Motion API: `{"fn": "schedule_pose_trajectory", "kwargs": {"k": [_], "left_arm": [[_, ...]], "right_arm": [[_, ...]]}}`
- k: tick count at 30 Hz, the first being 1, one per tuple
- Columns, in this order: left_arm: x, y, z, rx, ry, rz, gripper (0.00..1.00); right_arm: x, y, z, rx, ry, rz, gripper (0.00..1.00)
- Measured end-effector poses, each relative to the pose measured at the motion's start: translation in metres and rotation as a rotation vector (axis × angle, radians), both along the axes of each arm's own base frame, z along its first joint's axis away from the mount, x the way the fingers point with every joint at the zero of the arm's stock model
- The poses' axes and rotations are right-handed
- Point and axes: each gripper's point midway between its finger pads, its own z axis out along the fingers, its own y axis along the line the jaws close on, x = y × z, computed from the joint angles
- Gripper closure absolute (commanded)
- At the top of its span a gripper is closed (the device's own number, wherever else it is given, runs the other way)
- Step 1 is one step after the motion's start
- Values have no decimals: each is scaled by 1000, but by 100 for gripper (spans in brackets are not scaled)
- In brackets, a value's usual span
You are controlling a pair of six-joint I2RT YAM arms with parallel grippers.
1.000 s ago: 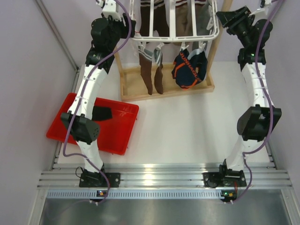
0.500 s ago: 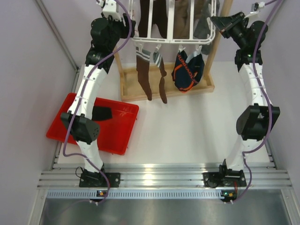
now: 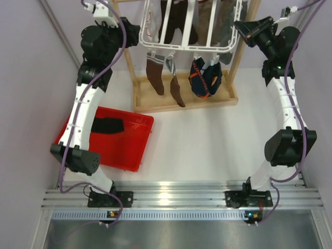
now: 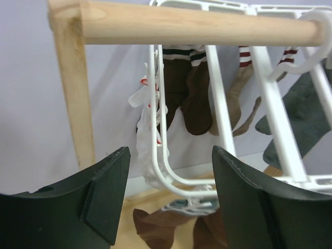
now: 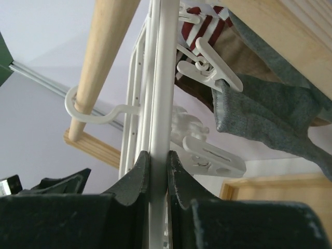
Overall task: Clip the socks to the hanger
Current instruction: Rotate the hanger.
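Observation:
The white hanger [image 3: 193, 45] hangs from the wooden frame's top bar, with brown socks [image 3: 155, 78] and a navy and orange fabric [image 3: 205, 78] clipped along its near edge. My right gripper [image 3: 239, 25] is shut on the hanger's right rim bar [image 5: 162, 93], and a grey sock [image 5: 270, 119] hangs in a clip beside it. My left gripper [image 4: 171, 192] is open and empty. The hanger's left corner [image 4: 161, 155] lies beyond its jaws, apart from them. Brown striped-cuff socks [image 4: 189, 93] hang behind. One black sock [image 3: 106, 125] lies in the red tray [image 3: 136, 142].
The light wooden frame has a base [image 3: 181, 101] on the table, a post at each side [image 3: 129, 62], and a round top bar [image 4: 197, 23] that carries the hanger's hook [image 5: 98, 114]. Walls stand close on both sides.
The left arm has swung left and away from the hanger's left edge. The hanger has moved slightly lower in the view, held by the right gripper, and the hanging socks have swung.

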Motion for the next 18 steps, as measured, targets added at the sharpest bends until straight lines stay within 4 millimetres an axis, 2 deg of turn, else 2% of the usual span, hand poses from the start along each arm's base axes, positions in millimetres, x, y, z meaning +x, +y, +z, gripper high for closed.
{"fn": "schedule_pose_trajectory", "kwargs": {"k": [4, 5, 8, 11, 13, 14, 16, 18], "left_arm": [[-48, 1, 22, -54, -18, -76, 29], [-60, -4, 30, -58, -35, -113, 22], [-85, -29, 48, -21, -81, -238, 20], [-95, -70, 64, 76, -133, -348, 18], [-100, -106, 68, 157, -175, -414, 17], [-103, -116, 68, 198, -193, -426, 16], [-112, -161, 45, 271, -181, -499, 15], [-119, -193, 24, 342, -165, -541, 15]], "right_arm": [[-8, 7, 3, 5, 2, 4, 100], [-9, 10, 3, 5, 4, 10, 100], [-11, 19, 0, 6, 17, 25, 100], [-12, 25, -2, 5, 30, 33, 100], [-11, 26, -4, 4, 33, 34, 100], [-11, 26, -4, 4, 33, 34, 100], [-11, 26, -5, 0, 32, 32, 100], [-11, 27, -4, -2, 29, 30, 100]]}}
